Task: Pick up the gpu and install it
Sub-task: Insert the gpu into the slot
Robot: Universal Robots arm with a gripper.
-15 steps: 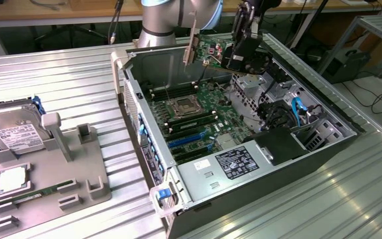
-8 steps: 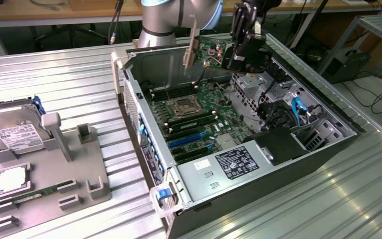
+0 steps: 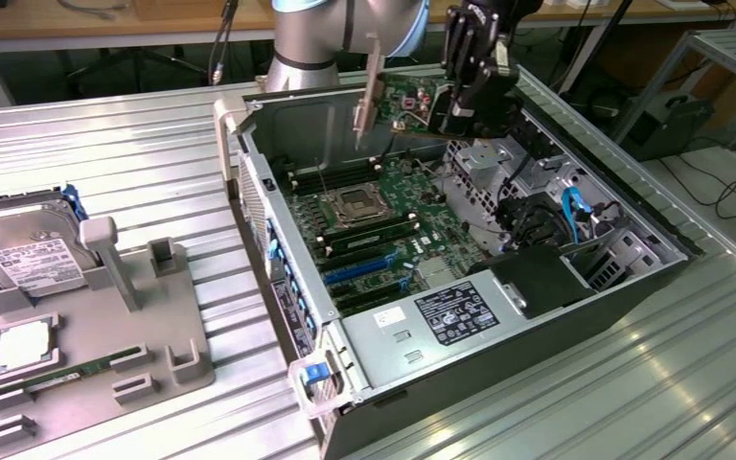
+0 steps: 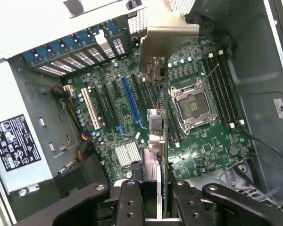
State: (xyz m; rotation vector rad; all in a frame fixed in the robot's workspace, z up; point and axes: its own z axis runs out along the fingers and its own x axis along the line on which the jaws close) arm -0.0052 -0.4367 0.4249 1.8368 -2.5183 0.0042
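Over the open case (image 3: 304, 125), the claw (image 3: 458, 115) clamps the gpu (image 3: 406, 101); label (image 3: 451, 314) unreadable.

No wording can be read. A black label (image 3: 451, 314) with white print sits on the silver power supply (image 3: 387, 337) in a corner of the computer case (image 3: 535, 376); its lines are too small to read. The hard drive (image 3: 16, 218), at the worktop's edge on the exterior view's left, bears a white label (image 3: 30, 261) with illegible print. A white sticker (image 4: 282, 107) on the case wall is equally unreadable.
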